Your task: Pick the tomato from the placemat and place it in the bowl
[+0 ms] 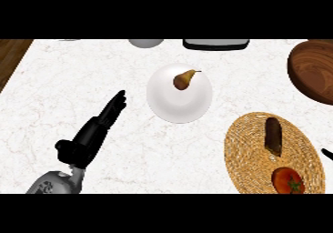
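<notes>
On the white marbled desk, seen steeply from above, we mark the round woven straw placemat at lower right. The round red tomato lies on the near part of this placemat, at the lower edge of the view. A dark brown elongated object, which we cannot identify, lies on the same placemat beyond the tomato and apart from it. The dark brown wooden bowl stands at upper right, cut by the edge of the view and well apart from the tomato.

Near the centre we see a white round plate carrying a brownish-yellow pear on its far half.

The black left hand shows at lower left, on its grey forearm, which enters from the lower edge. Its fingers are straight and held together, pointing up and to the right toward the plate. The thumb juts out to the left. This hand is outstretched and holds nothing, and it is well apart from the placemat.

Of the right hand only a small black part shows at the right edge, just beside the placemat. We cannot tell its state.
</notes>
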`<state>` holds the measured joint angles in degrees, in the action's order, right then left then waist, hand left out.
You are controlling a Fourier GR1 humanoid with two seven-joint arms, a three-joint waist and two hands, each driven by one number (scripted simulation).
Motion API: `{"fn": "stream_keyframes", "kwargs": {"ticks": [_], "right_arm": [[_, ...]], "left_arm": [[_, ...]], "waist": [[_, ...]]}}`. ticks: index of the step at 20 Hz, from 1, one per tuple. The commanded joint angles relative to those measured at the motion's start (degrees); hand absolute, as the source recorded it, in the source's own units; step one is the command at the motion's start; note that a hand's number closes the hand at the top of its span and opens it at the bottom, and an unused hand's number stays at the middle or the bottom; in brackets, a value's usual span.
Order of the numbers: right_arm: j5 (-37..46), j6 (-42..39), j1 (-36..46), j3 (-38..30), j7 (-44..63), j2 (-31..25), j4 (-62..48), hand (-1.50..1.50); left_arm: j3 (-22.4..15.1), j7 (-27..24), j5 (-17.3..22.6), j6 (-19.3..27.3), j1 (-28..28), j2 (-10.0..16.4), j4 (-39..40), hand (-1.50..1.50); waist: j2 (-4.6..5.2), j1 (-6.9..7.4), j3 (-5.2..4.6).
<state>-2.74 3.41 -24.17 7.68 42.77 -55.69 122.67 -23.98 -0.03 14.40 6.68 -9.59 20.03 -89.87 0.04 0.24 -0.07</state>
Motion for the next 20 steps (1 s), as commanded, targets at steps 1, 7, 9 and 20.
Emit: {"fn": "stream_keyframes", "kwargs": {"ticks": [1,7,9,20], "right_arm": [[4.14,-2.21,2.58,2.42,4.92,3.53,1.14,-1.50],[15.42,-0.77,3.74,5.77,5.75,10.76,0.59,-1.50],[18.02,-1.41,4.55,6.21,6.51,11.63,-0.25,-1.50],[34.94,4.06,0.32,7.38,0.45,20.46,-6.95,-1.50]], "left_arm": [[3.37,-1.44,-0.90,-2.81,-2.00,-0.82,5.50,0.00],[5.00,2.71,-1.86,-3.75,-2.14,-2.35,0.47,0.00],[3.94,2.64,-2.53,-3.85,4.01,-1.12,-5.15,0.00],[6.44,3.45,-5.25,-6.25,1.22,-5.48,-1.21,0.00]], "waist": [[0.00,-0.49,0.04],[-0.12,-0.51,0.07],[-0.17,-0.16,0.07],[-0.11,-0.54,0.07]]}}
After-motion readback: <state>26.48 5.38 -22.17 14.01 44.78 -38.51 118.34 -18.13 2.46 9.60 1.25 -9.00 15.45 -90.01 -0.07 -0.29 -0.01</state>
